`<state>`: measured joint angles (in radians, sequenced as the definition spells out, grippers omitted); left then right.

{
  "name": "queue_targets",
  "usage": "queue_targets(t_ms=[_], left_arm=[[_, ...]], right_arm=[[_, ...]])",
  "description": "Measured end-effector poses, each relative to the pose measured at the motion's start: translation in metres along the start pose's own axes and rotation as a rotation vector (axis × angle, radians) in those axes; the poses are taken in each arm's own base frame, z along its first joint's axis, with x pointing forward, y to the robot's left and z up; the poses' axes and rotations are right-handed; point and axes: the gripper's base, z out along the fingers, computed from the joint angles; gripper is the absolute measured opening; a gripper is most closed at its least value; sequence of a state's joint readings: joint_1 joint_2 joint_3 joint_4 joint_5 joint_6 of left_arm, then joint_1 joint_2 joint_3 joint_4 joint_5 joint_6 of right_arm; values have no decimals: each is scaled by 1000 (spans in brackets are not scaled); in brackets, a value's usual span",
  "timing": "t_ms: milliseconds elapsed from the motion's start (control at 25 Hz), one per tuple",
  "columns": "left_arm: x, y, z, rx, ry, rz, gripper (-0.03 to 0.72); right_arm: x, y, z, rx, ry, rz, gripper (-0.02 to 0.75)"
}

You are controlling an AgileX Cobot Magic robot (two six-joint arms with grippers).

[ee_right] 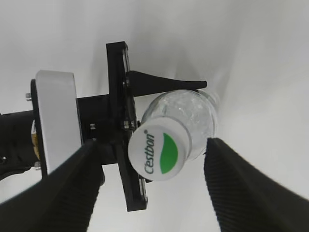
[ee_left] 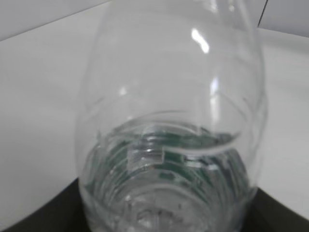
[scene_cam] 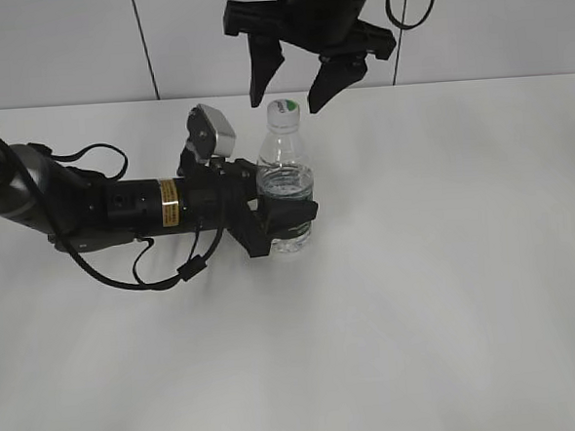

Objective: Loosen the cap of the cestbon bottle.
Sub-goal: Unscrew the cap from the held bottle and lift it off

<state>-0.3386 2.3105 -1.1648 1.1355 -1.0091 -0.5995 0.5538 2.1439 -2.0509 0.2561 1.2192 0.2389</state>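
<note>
The clear cestbon bottle (scene_cam: 285,181) stands upright on the white table, with water in it. Its white cap (scene_cam: 283,107) with a green mark is on the neck. My left gripper (scene_cam: 286,218) is shut on the bottle's lower body from the left. The left wrist view is filled by the bottle (ee_left: 171,130) with its green label seen through the water. My right gripper (scene_cam: 291,88) hangs open above the cap, one finger on each side, not touching. From the right wrist, the cap (ee_right: 157,150) lies between the open fingers (ee_right: 153,191).
The white table (scene_cam: 448,284) spreads around the bottle. A pale tiled wall (scene_cam: 62,44) rises behind the table's far edge. The left arm (scene_cam: 82,204) with its cables lies along the table on the left.
</note>
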Motion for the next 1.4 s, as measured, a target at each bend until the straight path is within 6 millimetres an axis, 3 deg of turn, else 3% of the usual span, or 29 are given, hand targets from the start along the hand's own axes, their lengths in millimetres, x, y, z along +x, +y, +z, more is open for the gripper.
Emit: queue_targets(t_ms=[920, 1400], left_arm=[[0, 0, 0, 0, 0, 0, 414], [0, 0, 0, -1, 1, 1, 414]], right_arm=[[-1, -5, 12, 31, 18, -12, 503], [-1, -5, 14, 23, 25, -19, 335]])
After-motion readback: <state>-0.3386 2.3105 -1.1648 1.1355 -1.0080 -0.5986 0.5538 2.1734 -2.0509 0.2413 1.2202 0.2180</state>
